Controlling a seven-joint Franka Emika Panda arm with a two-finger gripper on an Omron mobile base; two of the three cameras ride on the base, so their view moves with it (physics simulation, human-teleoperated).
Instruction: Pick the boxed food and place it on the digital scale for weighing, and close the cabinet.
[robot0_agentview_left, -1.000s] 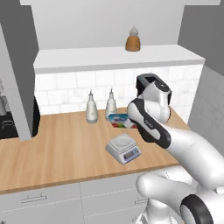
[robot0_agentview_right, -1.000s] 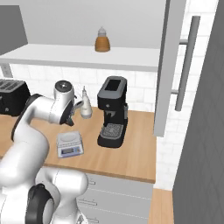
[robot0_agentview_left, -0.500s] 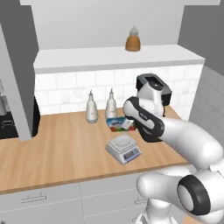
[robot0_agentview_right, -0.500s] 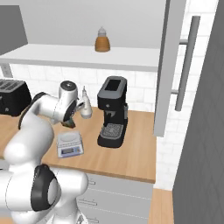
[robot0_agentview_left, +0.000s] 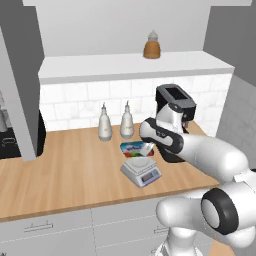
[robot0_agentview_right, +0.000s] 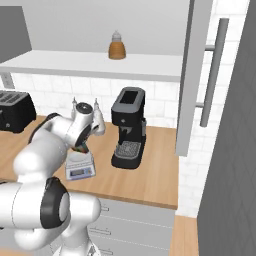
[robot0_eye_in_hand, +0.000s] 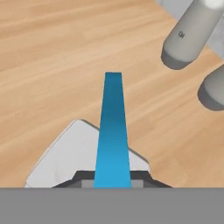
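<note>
Above the digital scale (robot0_agentview_left: 141, 170), at about 11 o'clock from its display in the left base view, we hold the boxed food (robot0_agentview_left: 136, 148) in the end effector (robot0_agentview_left: 148, 148), whose jaws are pinched nearly shut across the box's thin side. The hand view looks straight down the narrow blue edge (robot0_eye_in_hand: 113, 135) of the box, with the grey top plate of the scale (robot0_eye_in_hand: 70, 155) below it and the wooden worktop (robot0_eye_in_hand: 52, 65) beyond.

We judge the box light and stiff: thin card walls that keep their shape but would dent under a hard squeeze, with a glossy printed label that could slip. Taking it by the short edge, across its thickness, suits it, and the box hangs upright from that grip. It appears to be clear of the plate, not yet resting on it, though we cannot tell the gap exactly.

2 pale bottles (robot0_agentview_left: 115, 122) stand at 12 o'clock from the scale, and the black coffee machine (robot0_agentview_right: 128, 127) sits just beside it at 3 o'clock, so the box needs a straight drop. We see the cabinet (robot0_agentview_right: 195, 75) door standing open with its bar handle (robot0_agentview_right: 214, 72) facing us; closing it remains to be done.
</note>
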